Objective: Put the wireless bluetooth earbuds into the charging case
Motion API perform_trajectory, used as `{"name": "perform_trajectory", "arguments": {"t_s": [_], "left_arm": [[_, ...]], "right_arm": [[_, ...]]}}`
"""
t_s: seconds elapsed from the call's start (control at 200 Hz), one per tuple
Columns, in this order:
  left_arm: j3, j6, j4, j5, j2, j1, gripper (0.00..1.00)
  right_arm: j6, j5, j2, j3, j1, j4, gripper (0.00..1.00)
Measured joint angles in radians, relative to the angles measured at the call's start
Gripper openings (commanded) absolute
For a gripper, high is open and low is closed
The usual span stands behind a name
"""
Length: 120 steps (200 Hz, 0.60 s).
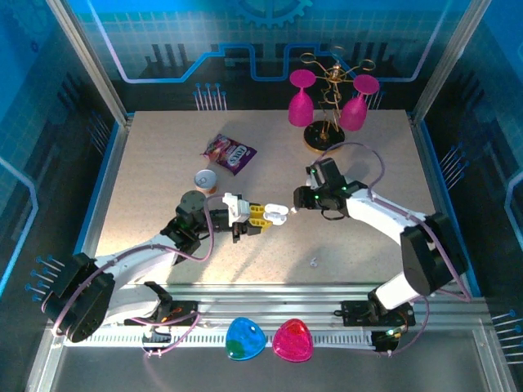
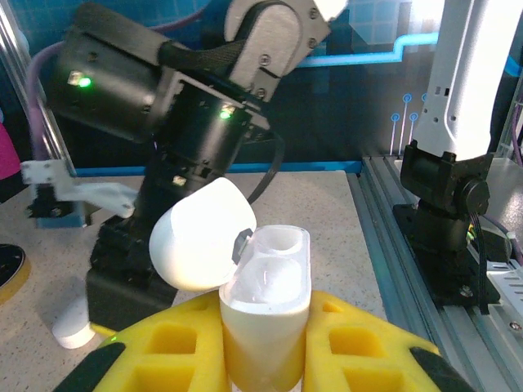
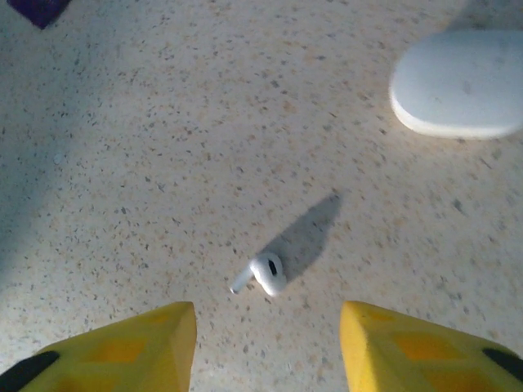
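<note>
Your left gripper [image 2: 265, 335] pinches the charging case [image 2: 270, 282], a glossy white pebble shape, between ribbed yellow fingers. The domed lid [image 2: 204, 237] is hinged open. Just beside the case, your right gripper [image 3: 268, 322] is spread. A smooth, short-stemmed white earbud [image 3: 265, 273] lies outside the case on the speckled table [image 3: 163, 147].

I work on a speckled beige surface [image 1: 155, 204] enclosed by blue circuit-patterned walls [image 1: 147, 33], an aluminium rail [image 1: 270, 298] along its near edge.

text: none legible | purple packet [image 1: 230, 153]: large print, too unclear to read
</note>
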Motion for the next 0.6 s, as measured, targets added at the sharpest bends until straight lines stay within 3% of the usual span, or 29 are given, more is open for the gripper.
{"name": "perform_trajectory", "arguments": {"t_s": [0.305,0.6], "left_arm": [[-0.001,0.005,-0.007,0.000,0.000,0.000,0.18],[-0.001,0.019,-0.026,0.000,0.000,0.000,0.18]], "right_arm": [[-0.096,-0.004,0.187,0.150,0.014,-0.094,0.38],[-0.161,-0.045,0.292,0.234,0.014,-0.151,0.36]]}}
